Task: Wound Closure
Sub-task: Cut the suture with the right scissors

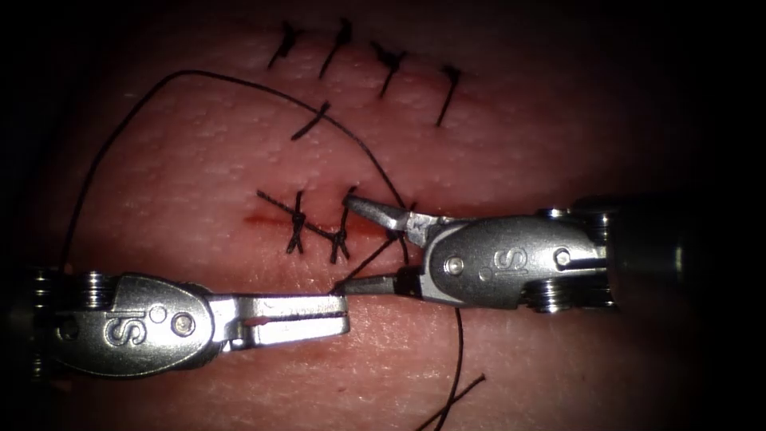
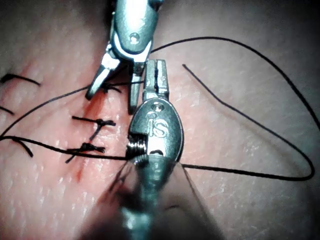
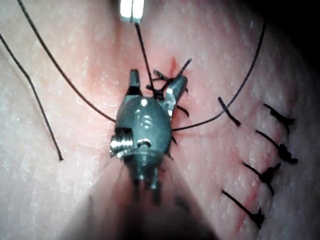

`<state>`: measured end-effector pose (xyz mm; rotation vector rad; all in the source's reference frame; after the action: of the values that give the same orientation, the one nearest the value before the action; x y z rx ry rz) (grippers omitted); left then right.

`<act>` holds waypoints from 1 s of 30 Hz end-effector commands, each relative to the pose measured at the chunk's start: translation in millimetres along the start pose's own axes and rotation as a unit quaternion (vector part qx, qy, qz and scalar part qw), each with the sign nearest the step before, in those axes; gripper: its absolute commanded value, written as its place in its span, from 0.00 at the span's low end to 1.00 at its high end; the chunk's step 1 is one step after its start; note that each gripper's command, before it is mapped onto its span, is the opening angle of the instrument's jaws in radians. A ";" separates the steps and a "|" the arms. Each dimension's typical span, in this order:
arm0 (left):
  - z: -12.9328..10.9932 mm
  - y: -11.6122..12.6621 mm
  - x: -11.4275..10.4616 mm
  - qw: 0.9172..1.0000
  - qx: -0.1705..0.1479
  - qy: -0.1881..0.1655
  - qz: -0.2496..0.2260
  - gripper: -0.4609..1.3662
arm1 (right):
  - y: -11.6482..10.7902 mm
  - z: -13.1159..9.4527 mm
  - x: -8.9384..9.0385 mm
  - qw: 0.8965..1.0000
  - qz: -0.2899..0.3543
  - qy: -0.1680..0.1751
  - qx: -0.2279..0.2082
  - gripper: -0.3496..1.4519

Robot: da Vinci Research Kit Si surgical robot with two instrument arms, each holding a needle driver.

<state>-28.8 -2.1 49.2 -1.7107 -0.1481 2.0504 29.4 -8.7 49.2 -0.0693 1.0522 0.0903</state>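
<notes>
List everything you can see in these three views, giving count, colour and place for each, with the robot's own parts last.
tissue: one, pink-red, under everything.
cut: one, central, partly closed.
red fluid: one smear, at the cut's left end.
knotted stitches: two, black, across the cut.
upper stitches: four, black, in a row above.
short thread piece: one, black, between the rows.
thread: one long black strand, looping left of the cut.
left gripper: one, silver, shut on the thread below the cut.
right gripper: one, silver, open astride the thread, holding nothing.
</notes>
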 end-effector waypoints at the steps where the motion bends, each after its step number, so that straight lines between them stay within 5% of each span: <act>1: 0.0 0.0 0.0 1.000 -0.005 0.000 0.000 0.06 | 0.0 0.2 -0.1 1.000 -0.006 0.001 0.000 0.71; 30: 0.2 0.7 0.1 1.000 -0.008 0.001 -0.001 0.06 | 0.1 2.8 -0.4 0.999 -0.035 0.017 -0.005 0.69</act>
<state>-29.1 -2.6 48.9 -1.7150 -0.1562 2.0504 31.7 -8.4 51.0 -0.1161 1.0818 0.0310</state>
